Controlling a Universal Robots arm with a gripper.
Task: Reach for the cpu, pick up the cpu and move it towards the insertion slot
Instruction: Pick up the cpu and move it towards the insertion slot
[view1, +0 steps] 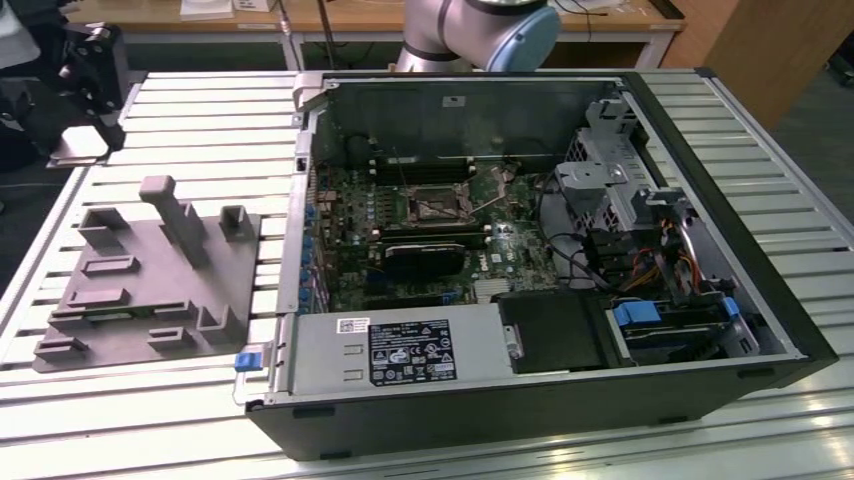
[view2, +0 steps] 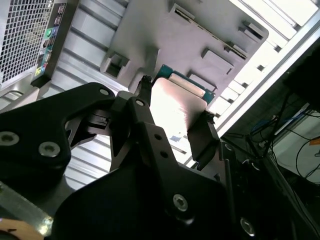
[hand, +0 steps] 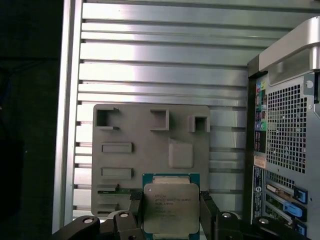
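Tool (hand: 171, 206) clamps the cpu (hand: 170, 214), lower edge cut off from view

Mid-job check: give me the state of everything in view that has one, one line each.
end effector: shut on the cpu.
cpu: held by its edges above the grey fixture block, metal top showing.
grey fixture block: lying flat on the slatted table.
insertion slot: empty, dark centre exposed; wire lever appears released.
computer case: on its side, side panel off, interior exposed.
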